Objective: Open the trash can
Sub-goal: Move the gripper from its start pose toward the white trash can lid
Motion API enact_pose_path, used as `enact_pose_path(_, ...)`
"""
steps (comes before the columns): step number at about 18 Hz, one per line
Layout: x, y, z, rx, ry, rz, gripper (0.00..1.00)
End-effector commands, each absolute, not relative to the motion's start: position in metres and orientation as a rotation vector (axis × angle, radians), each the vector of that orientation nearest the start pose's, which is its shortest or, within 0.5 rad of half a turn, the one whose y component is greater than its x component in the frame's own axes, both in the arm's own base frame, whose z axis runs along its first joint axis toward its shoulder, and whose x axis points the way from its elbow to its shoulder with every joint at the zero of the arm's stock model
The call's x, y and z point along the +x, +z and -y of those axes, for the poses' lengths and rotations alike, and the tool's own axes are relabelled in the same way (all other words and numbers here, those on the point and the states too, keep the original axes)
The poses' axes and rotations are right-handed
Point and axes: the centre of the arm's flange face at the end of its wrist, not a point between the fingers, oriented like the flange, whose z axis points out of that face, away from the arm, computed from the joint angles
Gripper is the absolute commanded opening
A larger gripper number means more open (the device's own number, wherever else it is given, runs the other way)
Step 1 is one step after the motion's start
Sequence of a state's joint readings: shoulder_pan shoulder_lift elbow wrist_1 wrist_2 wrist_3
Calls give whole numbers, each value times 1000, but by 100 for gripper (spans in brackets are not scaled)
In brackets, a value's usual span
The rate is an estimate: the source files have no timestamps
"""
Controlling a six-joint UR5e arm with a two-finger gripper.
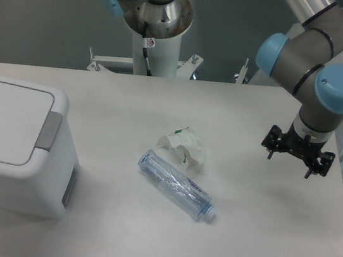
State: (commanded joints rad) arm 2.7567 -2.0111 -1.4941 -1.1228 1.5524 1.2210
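The trash can (16,164) is a large boxy white bin at the left edge of the table. Its flat white lid (3,119) lies shut, and a grey push-button strip (48,130) sits on the rim at the lid's right side. My gripper (297,154) hangs over the right side of the table, far to the right of the bin and touching nothing. It points away from the camera, and its fingers are spread open.
A clear plastic bottle (176,185) lies on its side in the middle of the table. A crumpled white paper (183,148) lies just behind it. The arm's white base column (155,43) stands at the table's far edge.
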Motion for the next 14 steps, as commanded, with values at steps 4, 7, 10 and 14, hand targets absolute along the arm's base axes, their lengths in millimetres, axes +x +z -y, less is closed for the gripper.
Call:
enact_pose_path(4,-541,327,-389,-3089,136,-100,100)
enact_pose_path(7,-531,330,-402,-3079,135,-127,100)
enact_pose_path(10,-522,333,-411,-3073,133,-63,100)
enact_pose_path(14,-503,344,-431,-2998,99,-83,100)
